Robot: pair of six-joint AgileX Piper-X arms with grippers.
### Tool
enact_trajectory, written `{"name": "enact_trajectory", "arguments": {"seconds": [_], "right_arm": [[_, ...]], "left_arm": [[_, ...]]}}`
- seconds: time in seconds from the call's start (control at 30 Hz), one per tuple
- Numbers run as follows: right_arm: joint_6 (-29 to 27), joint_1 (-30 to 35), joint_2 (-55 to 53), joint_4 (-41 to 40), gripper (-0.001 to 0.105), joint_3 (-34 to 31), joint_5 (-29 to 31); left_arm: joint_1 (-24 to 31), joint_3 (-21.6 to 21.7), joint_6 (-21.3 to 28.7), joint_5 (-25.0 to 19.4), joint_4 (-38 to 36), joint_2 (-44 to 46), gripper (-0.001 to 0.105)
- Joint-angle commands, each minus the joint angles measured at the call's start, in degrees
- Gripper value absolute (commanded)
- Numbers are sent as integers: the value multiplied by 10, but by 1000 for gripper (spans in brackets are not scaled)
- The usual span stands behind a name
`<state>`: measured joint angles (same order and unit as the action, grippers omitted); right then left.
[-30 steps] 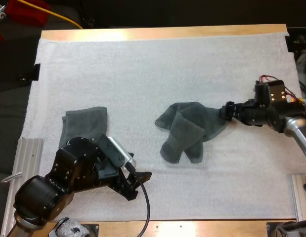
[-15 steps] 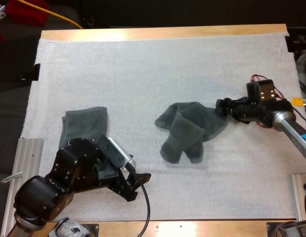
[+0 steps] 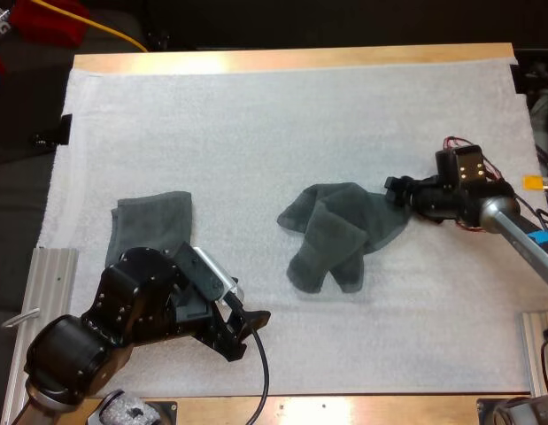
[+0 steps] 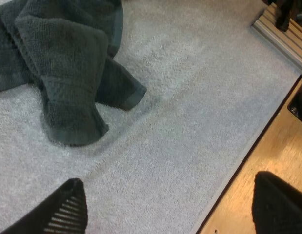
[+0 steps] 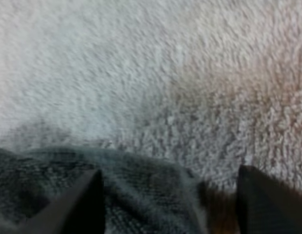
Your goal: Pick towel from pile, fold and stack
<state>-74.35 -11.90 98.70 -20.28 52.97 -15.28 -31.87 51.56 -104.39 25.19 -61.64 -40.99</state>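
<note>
A crumpled dark grey-green towel [image 3: 340, 235] lies mid-mat, with two lobes toward the front. My right gripper [image 3: 396, 190] is low at its right edge. In the right wrist view the right gripper [image 5: 170, 195] is open, its fingers [image 5: 90, 197] wide apart, and the towel's edge [image 5: 136, 185] lies between them on the mat. A folded towel [image 3: 151, 217] rests at the left, partly hidden by my left arm. My left gripper [image 3: 244, 329] hovers near the front edge, open over bare mat [image 4: 172, 204], with the crumpled towel [image 4: 68, 73] beyond it.
The white mat [image 3: 256, 124] covers the table. Aluminium rails stand at the left [image 3: 52, 274] and right [image 3: 539, 345] front corners. The wooden table edge [image 4: 258, 161] runs close to the left gripper.
My right arm has swung, moving its gripper slightly left and down at the towel's right edge. The left arm and both towels have not moved.
</note>
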Motion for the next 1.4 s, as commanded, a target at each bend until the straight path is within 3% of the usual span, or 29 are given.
{"name": "enact_trajectory", "arguments": {"seconds": [0.0, 0.33, 0.63, 0.9, 1.17, 1.37], "right_arm": [[0, 4, 1, 3, 48, 2, -4], [0, 4, 1, 8, 0, 2, -4], [-8, 2, -19, -1, 1, 2, -29], [-53, 2, -131, -25, 1, 9, -20], [-83, -10, -228, -111, 1, 79, -52], [-85, -79, -250, -148, 1, 138, -55]], "left_arm": [[-1, 3, -3, 3, -2, -2, 68], [-1, 3, -3, 3, -2, -2, 68], [-1, 3, -3, 3, -2, -2, 68], [-1, 3, -3, 3, -2, -2, 68], [-1, 3, -3, 3, -2, -2, 68], [-1, 3, -3, 3, -2, -2, 68]]}}
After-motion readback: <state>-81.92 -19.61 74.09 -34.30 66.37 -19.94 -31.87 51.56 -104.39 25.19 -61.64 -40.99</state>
